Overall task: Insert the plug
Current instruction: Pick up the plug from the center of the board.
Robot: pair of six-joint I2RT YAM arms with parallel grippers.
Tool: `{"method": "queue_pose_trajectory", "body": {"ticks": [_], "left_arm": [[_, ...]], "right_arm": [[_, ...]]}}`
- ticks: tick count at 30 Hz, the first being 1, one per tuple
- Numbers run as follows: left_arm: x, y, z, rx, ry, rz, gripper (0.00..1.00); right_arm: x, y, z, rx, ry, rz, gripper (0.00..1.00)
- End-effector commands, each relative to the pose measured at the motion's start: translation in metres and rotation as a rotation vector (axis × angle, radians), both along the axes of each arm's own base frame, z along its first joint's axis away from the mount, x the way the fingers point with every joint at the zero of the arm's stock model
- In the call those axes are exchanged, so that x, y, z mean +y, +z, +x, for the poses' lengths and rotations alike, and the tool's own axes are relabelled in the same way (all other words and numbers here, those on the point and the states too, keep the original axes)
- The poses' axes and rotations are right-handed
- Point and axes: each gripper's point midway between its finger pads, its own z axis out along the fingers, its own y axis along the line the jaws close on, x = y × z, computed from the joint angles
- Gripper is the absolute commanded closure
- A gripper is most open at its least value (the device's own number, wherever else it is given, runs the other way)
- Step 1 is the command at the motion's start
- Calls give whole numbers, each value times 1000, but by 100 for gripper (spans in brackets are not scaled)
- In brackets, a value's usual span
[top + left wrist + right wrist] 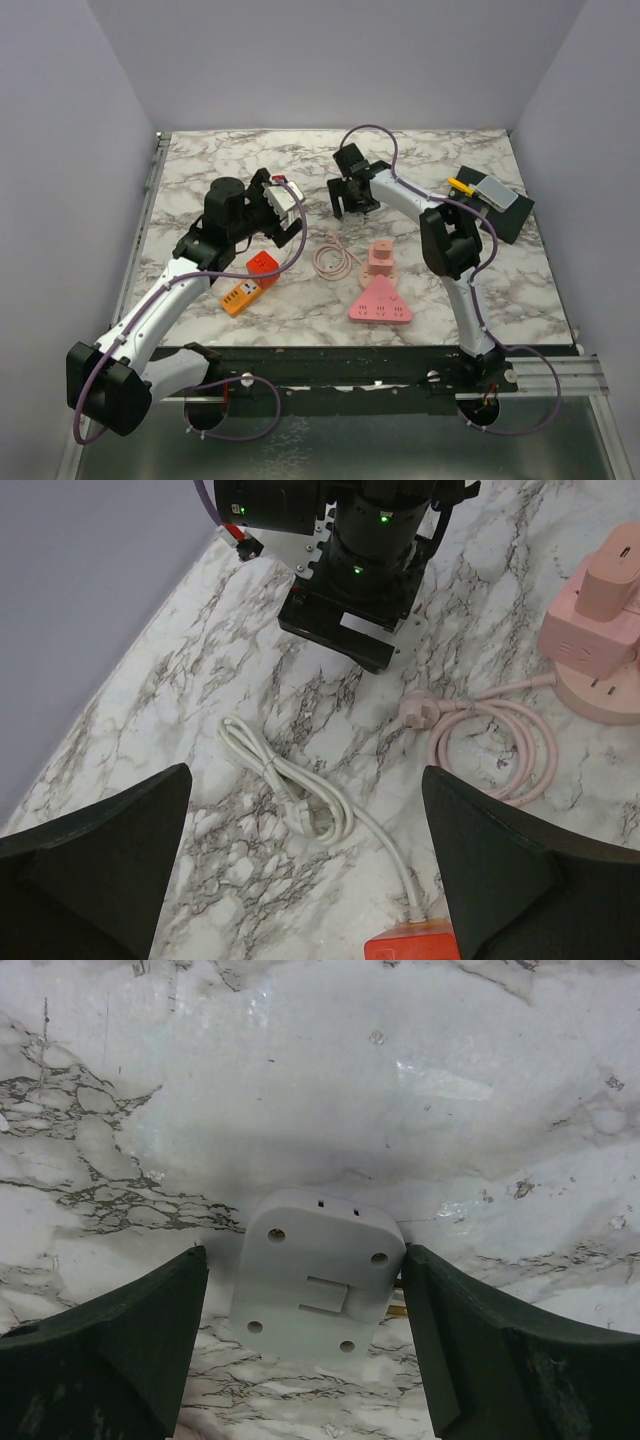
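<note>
Right wrist view: right gripper (303,1260) spread apart, empty, straddling the white plug (312,1295) lying flat on the marble table (300,1080) between its fingers, pre-grasp step; next likely pinch plug squarely; left gripper (305,780) also spread, empty.

Off to the right of the right tool (352,208), a black board (508,222) lies on the marble counter (200,170), carrying a grey box (497,193) and a small yellow piece (460,186).
</note>
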Motion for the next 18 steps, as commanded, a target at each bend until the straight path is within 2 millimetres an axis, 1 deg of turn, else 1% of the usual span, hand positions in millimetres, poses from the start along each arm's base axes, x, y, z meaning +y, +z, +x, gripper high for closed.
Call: {"method": "queue_pose_trajectory", "body": {"ticks": [1, 3, 4, 6, 8, 10, 11, 14, 16, 18], "left_arm": [[5, 9, 1, -26, 29, -17, 1], [6, 11, 1, -37, 28, -16, 1], [6, 11, 0, -41, 25, -13, 1], [7, 11, -2, -44, 24, -11, 1], [9, 10, -4, -49, 23, -9, 1], [9, 6, -8, -56, 12, -1, 1], [10, 6, -9, -64, 8, 2, 1], [11, 3, -11, -87, -3, 15, 1], [11, 3, -11, -101, -10, 23, 1], [10, 6, -12, -125, -25, 31, 1]], "right_arm": [[-2, -12, -7, 40, 2, -34, 20], [-2, -14, -7, 41, -3, -38, 22], [-3, -14, -7, 40, -6, -37, 26], [-2, -13, -5, 35, -11, -37, 35], [1, -9, -3, 27, -16, -22, 49], [7, 2, 0, 14, -15, 10, 60], [10, 9, 2, 6, -13, 31, 62], [22, 45, 6, -39, 2, 109, 66], [29, 73, 5, -73, 20, 163, 68], [37, 102, -1, -94, 61, 233, 68]]}}
